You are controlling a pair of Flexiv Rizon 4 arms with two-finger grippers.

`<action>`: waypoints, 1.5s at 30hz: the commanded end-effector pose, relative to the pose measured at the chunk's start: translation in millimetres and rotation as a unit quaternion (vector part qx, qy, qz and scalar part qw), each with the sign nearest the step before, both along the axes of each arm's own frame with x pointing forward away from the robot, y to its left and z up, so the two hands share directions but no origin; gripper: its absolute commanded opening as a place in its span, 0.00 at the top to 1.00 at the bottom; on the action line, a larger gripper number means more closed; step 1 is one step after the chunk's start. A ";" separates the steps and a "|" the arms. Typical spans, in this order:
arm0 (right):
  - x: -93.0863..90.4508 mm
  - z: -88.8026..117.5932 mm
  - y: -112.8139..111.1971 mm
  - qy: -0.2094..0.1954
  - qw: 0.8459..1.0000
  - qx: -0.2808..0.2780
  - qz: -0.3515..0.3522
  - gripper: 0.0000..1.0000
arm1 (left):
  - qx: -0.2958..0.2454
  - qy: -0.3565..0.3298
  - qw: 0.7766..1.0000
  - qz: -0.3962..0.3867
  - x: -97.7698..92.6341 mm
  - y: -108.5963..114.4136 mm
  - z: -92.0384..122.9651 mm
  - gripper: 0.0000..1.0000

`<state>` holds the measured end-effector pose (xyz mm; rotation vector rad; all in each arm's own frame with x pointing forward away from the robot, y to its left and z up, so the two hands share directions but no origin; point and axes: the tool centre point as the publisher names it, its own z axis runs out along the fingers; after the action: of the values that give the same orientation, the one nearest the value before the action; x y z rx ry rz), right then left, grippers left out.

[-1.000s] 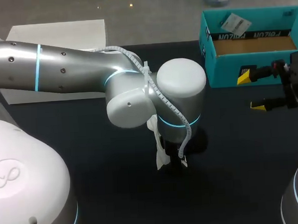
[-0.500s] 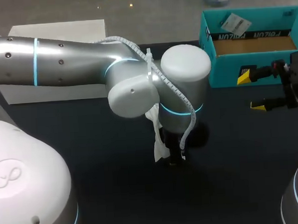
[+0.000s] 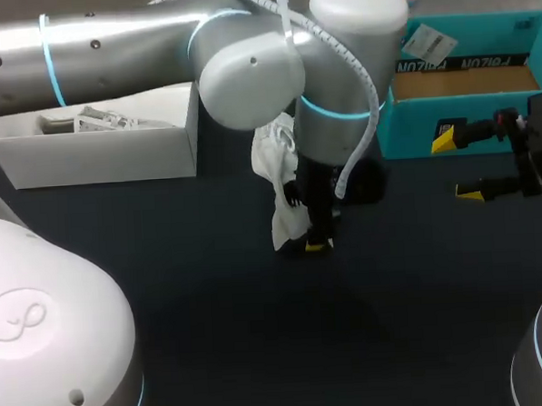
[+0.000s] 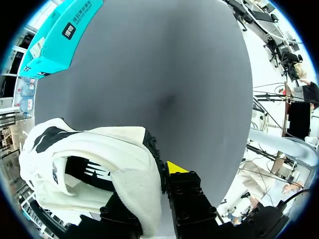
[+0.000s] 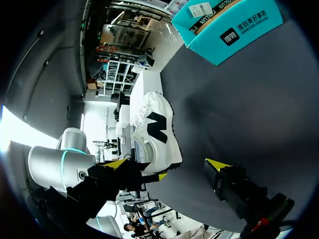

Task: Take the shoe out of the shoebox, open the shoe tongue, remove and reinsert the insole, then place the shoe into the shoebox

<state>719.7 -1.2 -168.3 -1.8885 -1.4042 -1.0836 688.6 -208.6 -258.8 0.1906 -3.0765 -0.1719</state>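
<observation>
Shoe [image 3: 278, 166] clamped in my left gripper [image 3: 315, 242] is rising off the table's [image 3: 260, 340] middle toward its far edge, probably heading for the teal shoebox [image 3: 412, 127], while my right gripper [image 3: 457, 166] is waiting unclenched.

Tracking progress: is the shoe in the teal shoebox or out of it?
Out. The white shoe hangs in the left gripper above the table, apart from the open teal shoebox.

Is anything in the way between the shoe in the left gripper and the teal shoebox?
Only the right gripper, open, just in front of the shoebox; nothing else visible lies between it and the shoe.
</observation>
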 end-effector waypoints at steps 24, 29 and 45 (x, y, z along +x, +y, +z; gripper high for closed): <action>-0.5 -0.2 0.9 0.001 1.000 -0.001 -0.001 0.00 | -0.049 -0.007 0.998 0.049 16.4 -15.9 110.6 1.00; -0.5 -0.2 0.9 0.001 1.000 -0.001 -0.001 0.00 | -0.049 -0.007 0.998 0.049 16.4 -15.9 110.6 1.00; -0.5 -0.2 0.9 0.001 1.000 -0.001 -0.001 0.00 | -0.056 -0.002 0.998 0.032 51.2 9.1 117.7 1.00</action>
<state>719.7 -1.2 -168.3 -1.8885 -1.4042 -1.0836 726.4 -214.6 -145.2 0.2861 -3.0863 -0.0283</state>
